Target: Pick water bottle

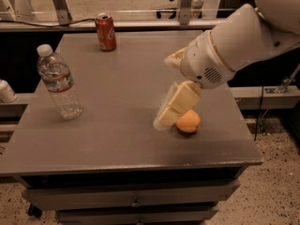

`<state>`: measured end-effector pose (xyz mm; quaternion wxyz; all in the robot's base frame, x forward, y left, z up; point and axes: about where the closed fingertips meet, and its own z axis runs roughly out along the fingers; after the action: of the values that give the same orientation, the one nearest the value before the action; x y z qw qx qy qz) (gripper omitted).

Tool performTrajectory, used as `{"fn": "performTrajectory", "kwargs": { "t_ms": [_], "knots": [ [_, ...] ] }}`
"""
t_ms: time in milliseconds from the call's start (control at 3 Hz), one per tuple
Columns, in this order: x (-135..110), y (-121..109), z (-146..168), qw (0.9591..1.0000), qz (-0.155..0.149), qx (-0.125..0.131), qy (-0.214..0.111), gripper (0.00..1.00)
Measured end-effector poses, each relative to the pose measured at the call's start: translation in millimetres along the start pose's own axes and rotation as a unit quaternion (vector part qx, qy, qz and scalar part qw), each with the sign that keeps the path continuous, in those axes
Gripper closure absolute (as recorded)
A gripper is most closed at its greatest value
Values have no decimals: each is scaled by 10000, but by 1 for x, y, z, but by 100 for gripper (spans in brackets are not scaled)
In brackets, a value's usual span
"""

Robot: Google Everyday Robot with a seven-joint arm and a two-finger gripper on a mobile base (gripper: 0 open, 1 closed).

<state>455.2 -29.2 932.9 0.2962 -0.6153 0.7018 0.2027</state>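
The water bottle [59, 82] stands upright near the left edge of the grey table [117, 78]; it is clear ribbed plastic with a white cap and a red-and-white label band. My gripper [168, 112] hangs from the white arm over the middle-right of the table, well to the right of the bottle and just left of an orange. It holds nothing that I can see.
A red soda can [106, 31] stands at the table's far edge. An orange [188, 121] lies near the front right, partly behind the gripper. A white object [5, 92] sits off the table's left side. Drawers run below the tabletop.
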Motion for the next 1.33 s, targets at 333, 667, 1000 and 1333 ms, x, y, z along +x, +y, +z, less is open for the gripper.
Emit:
{"fn": "performTrajectory", "kwargs": {
  "t_ms": [333, 667, 1000, 1333],
  "knots": [
    [-23, 5, 38, 9984, -79, -208, -528, 0],
    [-50, 5, 78, 9935, -163, -369, -1064, 0],
    [-77, -3, 111, 9893, -279, -361, -1388, 0],
    [-100, -18, 136, 9857, -331, -242, -1632, 0]
  ]
}}
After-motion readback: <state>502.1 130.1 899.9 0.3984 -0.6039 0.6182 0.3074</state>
